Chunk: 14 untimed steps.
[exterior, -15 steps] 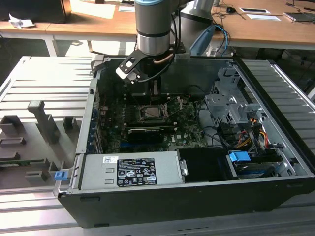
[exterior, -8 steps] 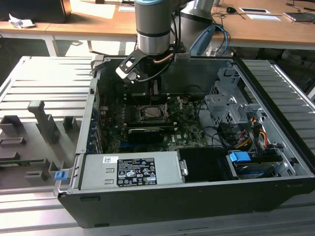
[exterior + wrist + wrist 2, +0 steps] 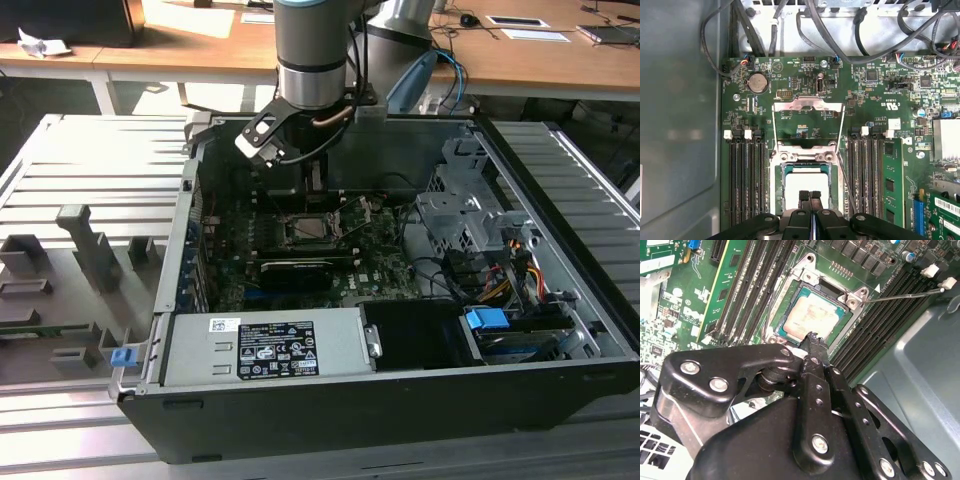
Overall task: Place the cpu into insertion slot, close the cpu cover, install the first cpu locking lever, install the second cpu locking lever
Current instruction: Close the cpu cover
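Your gripper (image 3: pixel 810 194) has its fingers (image 3: pixel 812 347) pinched together with nothing between them, tips right over the near edge of the cpu (image 3: pixel 805 181). Can't tell if they touch it. The cpu sits flat in the slot (image 3: pixel 782 180). Straight past it, on the far side from your gripper, the cover (image 3: pixel 807 104) stands flipped open.
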{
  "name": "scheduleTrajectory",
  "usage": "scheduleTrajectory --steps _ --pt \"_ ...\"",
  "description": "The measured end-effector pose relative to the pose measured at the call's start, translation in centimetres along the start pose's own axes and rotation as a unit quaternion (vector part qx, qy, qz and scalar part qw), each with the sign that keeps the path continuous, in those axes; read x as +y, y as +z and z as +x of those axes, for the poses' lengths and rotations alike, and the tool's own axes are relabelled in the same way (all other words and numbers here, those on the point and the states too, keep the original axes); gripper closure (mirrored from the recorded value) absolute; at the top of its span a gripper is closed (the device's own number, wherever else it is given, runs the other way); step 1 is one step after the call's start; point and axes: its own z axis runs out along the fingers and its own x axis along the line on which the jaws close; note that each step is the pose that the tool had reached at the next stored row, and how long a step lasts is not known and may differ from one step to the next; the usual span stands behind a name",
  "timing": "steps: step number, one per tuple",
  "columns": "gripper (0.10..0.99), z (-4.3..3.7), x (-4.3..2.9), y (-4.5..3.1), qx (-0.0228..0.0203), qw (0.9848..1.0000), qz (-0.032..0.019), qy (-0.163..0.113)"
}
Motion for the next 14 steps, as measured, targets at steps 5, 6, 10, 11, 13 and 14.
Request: scheduleTrajectory --steps 5,6,10,11,13,14 --pt "0.98 0.02 0.02 -0.27 -0.0008 1.0 0.0 0.0" --pt "0.98 0.02 0.02 -0.33 -0.0008 1.0 0.0 0.0" --pt "0.98 0.03 0.05 -0.6 -0.0008 1.0 0.0 0.0" --pt "0.98 0.02 0.05 -0.68 -0.001 1.0 0.0 0.0" --pt "0.98 0.03 0.06 -0.83 -0.0011 1.0 0.0 0.0" --pt "0.98 0.04 0.07 -0.88 -0.0011 1.0 0.0 0.0"
